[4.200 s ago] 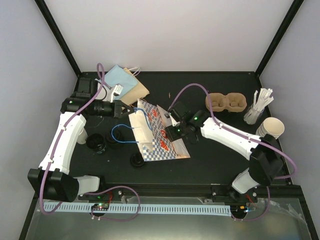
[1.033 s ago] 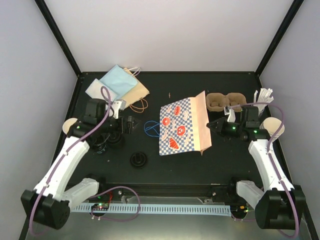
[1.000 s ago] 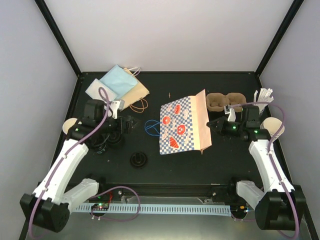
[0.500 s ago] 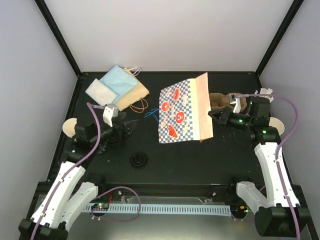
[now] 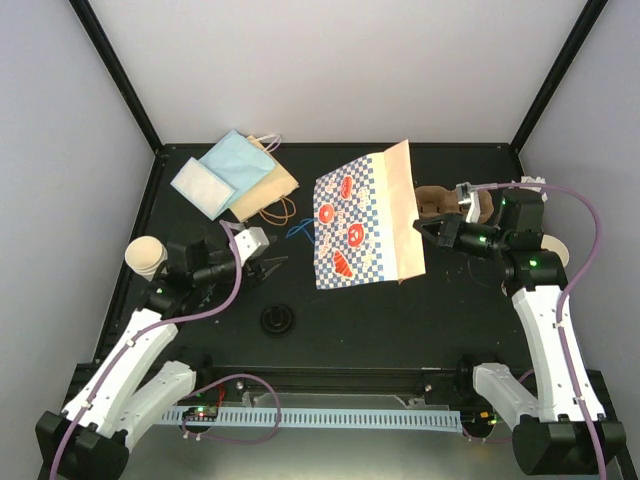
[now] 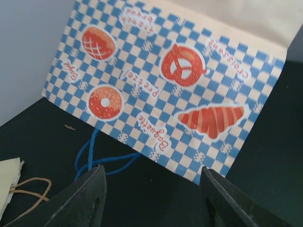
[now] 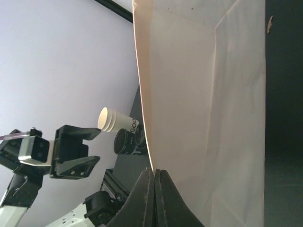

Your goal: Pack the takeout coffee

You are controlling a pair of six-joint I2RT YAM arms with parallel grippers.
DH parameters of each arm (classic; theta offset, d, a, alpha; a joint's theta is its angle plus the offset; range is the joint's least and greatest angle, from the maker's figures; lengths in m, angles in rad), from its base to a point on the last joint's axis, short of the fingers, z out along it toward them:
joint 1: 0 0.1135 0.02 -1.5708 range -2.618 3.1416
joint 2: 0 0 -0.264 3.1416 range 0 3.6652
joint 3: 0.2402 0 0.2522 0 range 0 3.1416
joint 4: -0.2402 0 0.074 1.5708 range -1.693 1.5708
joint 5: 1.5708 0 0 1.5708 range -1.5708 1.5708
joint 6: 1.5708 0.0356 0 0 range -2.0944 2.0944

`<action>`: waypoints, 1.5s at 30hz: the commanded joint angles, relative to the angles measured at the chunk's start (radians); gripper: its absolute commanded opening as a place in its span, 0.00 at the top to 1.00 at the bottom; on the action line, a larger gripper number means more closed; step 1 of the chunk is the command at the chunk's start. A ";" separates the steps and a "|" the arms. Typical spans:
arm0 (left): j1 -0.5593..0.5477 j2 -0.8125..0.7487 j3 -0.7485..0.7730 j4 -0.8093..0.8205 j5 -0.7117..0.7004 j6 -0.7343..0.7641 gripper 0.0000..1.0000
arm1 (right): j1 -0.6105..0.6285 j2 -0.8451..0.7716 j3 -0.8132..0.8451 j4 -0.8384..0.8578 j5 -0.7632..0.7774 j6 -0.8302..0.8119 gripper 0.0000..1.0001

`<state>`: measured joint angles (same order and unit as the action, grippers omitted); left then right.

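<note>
A stack of cream-tan paper cups sits at the table's left edge, and the same cups show in the right wrist view beside dark round lids. One black lid lies alone near the front. The brown pulp cup tray peeks out behind the bag, partly hidden by my right arm. My right gripper is shut on the tan edge of the blue-checked paper bag, holding it raised. My left gripper is open and empty, facing the bag a short way off.
The bag's blue cord handles lie on the table under its lower edge. Flat paper bags are piled at the back left. White stir sticks and another cup stand at the far right by my right arm.
My right gripper has raised the bag's edge and tipped the bag further up and back. My left arm has swung from beside the cups toward the bag, its jaws narrowing somewhat.
</note>
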<state>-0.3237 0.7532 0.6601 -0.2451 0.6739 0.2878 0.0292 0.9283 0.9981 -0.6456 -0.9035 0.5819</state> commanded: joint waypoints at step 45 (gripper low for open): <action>-0.021 0.097 0.022 -0.042 -0.396 0.375 0.61 | 0.101 -0.065 0.132 -0.037 -0.120 0.001 0.99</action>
<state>-0.3420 0.8909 0.6727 -0.3138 0.3119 0.6727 0.1242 0.8787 1.1084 -0.6872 -0.9955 0.5789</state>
